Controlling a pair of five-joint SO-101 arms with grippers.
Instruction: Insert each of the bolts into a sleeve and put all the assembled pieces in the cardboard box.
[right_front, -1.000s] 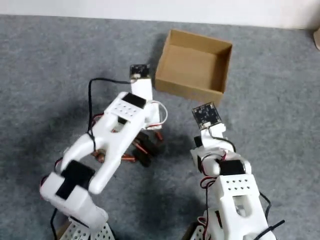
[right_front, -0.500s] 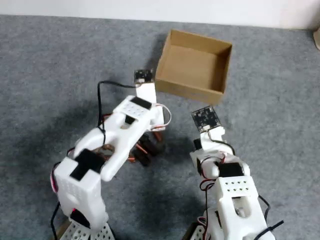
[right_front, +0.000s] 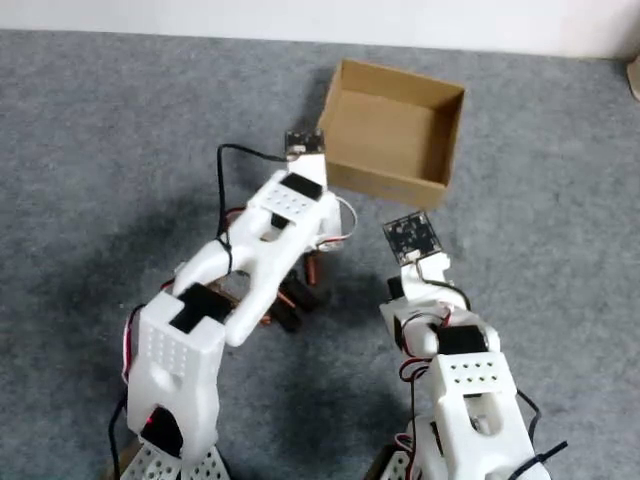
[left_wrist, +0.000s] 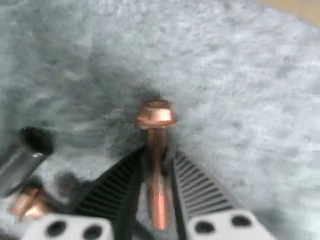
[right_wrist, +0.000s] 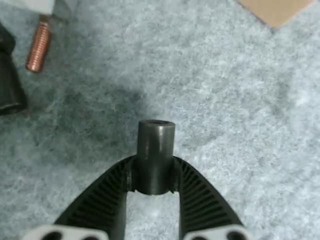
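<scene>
The left jaws pinch a bolt (left_wrist: 156, 145), the right jaws a sleeve (right_wrist: 155, 150) — another sleeve (left_wrist: 22, 156) lies near, cardboard box (right_front: 380, 182) beyond.

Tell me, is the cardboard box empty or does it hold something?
Empty: in the high view the floor of the cardboard box is bare, with nothing lying on it.

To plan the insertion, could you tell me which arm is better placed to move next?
Probably left: the left hand grips the copper bolt, threaded end free, near the black sleeve in the right hand.
</scene>
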